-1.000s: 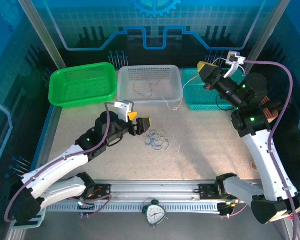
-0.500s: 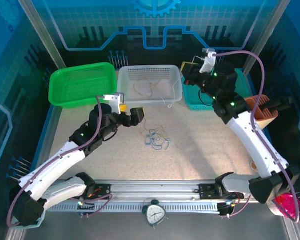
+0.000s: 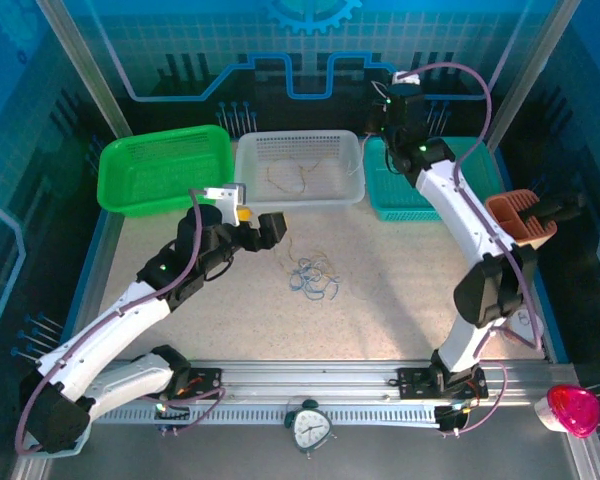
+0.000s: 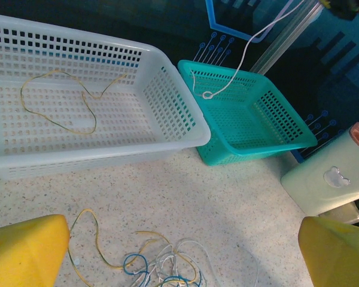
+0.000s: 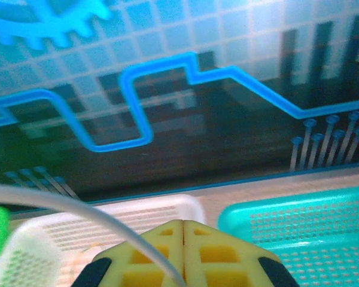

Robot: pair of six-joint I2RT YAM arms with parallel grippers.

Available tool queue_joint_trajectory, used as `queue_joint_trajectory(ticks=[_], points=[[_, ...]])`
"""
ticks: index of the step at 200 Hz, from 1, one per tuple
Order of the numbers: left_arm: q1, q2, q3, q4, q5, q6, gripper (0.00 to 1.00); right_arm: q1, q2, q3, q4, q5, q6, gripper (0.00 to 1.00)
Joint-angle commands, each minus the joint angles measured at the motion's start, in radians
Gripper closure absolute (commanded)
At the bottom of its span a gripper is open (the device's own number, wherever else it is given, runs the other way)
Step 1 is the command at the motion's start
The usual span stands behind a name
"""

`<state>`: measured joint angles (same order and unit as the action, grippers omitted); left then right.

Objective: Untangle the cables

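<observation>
Your speckled tabletop (image 3: pixel 410 290): cables (image 3: pixel 313 277) tangled before the white basket (image 3: pixel 300 168); left gripper (image 3: pixel 268 230) gapes near it, right gripper (image 5: pixel 183 251) pinches a whitish cable (image 5: pixel 36 194) beyond it.

arms (image 3: pixel 110 330): white, black joints | arm cables (image 3: pixel 452 66): purple-grey | fingers (image 4: pixel 24 251): yellow

The bench (image 3: pixel 400 290) is speckled and stone-like, matt. The green basket (image 3: pixel 165 170), white basket (image 4: pixel 167 119) and teal basket (image 4: pixel 251 119) are perforated plastic with a slight sheen. The cables (image 3: pixel 313 277) are thin, smooth cord, and so is the white cable (image 4: pixel 227 78). On the left tool (image 3: pixel 260 224) the pads (image 4: pixel 24 254) are matt yellow and rubbery-looking, as on the right tool (image 5: pixel 183 245). The arm shells (image 3: pixel 110 335) are glossy white plastic, and the rail (image 3: pixel 310 380) is ribbed metal.
</observation>
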<state>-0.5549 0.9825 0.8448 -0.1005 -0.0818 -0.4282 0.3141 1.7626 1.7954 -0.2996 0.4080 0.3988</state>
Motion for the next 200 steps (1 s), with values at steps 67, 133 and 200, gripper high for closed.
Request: queue_joint_trajectory(ticks=[67, 133, 200], points=[[0.015, 0.032, 0.027, 0.022, 0.034, -0.014, 0.01, -0.157, 0.156, 0.077, -0.090, 0.070, 0.059, 1.00], [0.015, 0.048, 0.010, 0.044, 0.048, -0.035, 0.01, -0.223, 0.390, 0.231, -0.268, -0.093, 0.110, 1.00], [0.015, 0.050, 0.012, 0.043, 0.052, -0.039, 0.01, -0.273, 0.467, 0.240, -0.382, -0.130, 0.161, 0.44]])
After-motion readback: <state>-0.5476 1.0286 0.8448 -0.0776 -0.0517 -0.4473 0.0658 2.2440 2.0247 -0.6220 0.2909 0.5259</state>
